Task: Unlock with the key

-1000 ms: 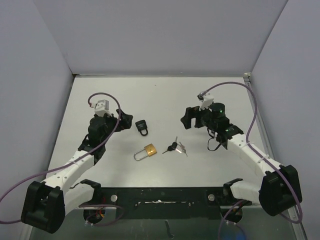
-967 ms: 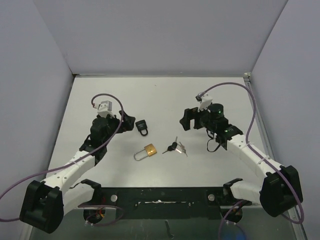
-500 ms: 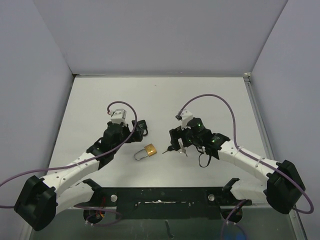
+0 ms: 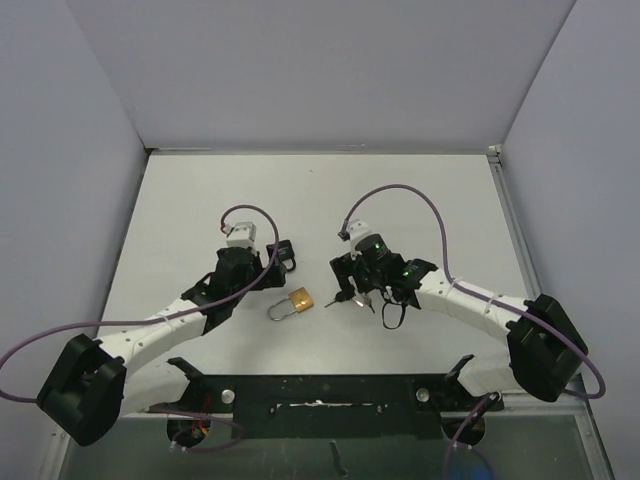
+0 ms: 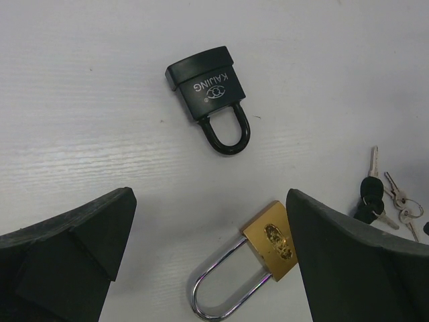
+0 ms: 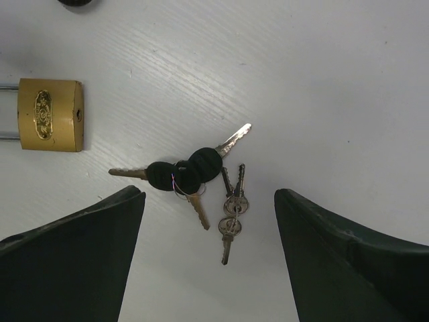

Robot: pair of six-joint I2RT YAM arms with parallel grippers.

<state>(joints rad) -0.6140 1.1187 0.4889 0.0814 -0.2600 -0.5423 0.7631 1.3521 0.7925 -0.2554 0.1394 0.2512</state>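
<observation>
Keys lie on table, apart from brass padlock.

black plastic-cased padlock w/ black shackle: "KAIJING" in white, small logo + ® under it
brass padlock w/ chrome shackle: oval stamp, can't read it tbh

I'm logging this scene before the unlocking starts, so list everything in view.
black padlock: one, black, lying flat on the far side of the brass one
brass padlock: one, brass with silver shackle, mid-table
key bunch: one, black-headed and small silver keys, right of the brass padlock
table: one, white, under everything
cables: two, purple, one looped over each arm
arms: two, white and black, reaching in from the near edge
left end effector: one, black, open above both padlocks
right end effector: one, black, open above the key bunch
</observation>
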